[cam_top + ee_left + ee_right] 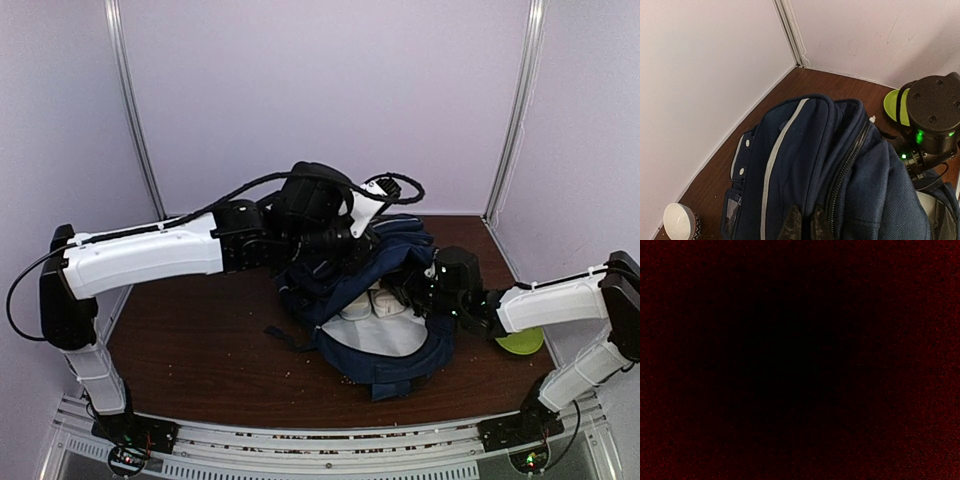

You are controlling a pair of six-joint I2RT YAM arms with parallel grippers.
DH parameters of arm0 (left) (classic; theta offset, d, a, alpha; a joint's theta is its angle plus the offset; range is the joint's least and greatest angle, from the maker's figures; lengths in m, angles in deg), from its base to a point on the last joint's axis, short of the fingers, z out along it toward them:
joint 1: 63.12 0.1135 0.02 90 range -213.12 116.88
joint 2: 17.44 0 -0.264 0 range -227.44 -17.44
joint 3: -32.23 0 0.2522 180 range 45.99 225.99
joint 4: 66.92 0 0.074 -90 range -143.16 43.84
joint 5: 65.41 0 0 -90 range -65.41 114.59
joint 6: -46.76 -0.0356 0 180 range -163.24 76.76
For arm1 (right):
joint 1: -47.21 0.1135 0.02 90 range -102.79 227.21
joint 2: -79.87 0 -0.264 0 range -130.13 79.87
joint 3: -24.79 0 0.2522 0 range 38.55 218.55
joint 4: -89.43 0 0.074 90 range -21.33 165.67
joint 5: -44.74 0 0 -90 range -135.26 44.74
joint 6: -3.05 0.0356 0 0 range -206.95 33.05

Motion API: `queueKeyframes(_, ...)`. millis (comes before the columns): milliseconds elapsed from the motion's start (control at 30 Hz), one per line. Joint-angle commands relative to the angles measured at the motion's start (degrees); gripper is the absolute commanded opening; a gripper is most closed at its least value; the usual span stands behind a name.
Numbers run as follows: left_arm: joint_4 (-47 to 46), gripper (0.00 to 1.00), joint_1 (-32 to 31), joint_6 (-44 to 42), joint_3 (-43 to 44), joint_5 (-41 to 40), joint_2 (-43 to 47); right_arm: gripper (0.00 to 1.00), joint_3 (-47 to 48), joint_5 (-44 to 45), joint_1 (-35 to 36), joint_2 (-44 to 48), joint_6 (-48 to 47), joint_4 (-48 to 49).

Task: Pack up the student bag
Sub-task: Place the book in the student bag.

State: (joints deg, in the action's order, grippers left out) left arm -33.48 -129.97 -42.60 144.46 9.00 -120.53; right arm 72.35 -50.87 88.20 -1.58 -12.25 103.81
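Observation:
The navy-blue student bag (390,345) lies in the middle of the table, its mouth open towards the right arm, with grey lining (385,335) showing. In the left wrist view the bag (805,150) fills the lower middle of the frame, with a white stripe and a black zipper. My left gripper (806,225) is shut on a fold of the bag's fabric next to the zipper and holds the upper edge up; it also shows in the top view (352,240). My right gripper's fingers are sunk in the bag's mouth and hidden; only its wrist (455,280) shows. The right wrist view is black.
A lime-green round object (520,342) lies on the table under the right forearm and shows in the left wrist view (892,105). A white round object with a patterned side (679,221) sits near the wall. White items (372,300) lie inside the bag's mouth. Walls close off three sides.

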Motion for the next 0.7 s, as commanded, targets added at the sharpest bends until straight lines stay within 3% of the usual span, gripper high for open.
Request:
queueKeyframes(0, -10.1, 0.00, -1.0, 1.5, -0.7, -0.3, 6.5, 0.06, 3.9, -1.9, -0.9, -2.7, -1.8, 2.6)
queueKeyframes(167, -8.6, 0.00, -0.5, -0.4, -1.4, -7.4, 6.6, 0.26, 3.7, -8.9, 1.1, 2.3, -5.3, -2.4)
queueKeyframes(300, -7.6, 0.00, 1.1, 0.9, -1.0, -10.0, 6.6, 0.44, 3.5, -11.1, 3.4, 12.0, -12.7, -15.5)
queueKeyframes(400, -7.4, 0.00, 2.3, 2.6, -0.8, -10.4, 6.6, 0.52, 4.2, -12.2, 4.3, 19.5, -17.9, -27.7)
queueKeyframes(567, -7.8, 0.00, 2.9, 3.7, -0.8, -10.3, 5.8, 0.56, 4.4, -5.2, 5.6, 33.6, -25.5, -46.8)
queueKeyframes(667, -8.5, 0.00, 2.9, 5.0, -2.3, -8.3, 5.8, 0.59, 2.5, 8.4, 5.5, 40.5, -26.4, -56.1)
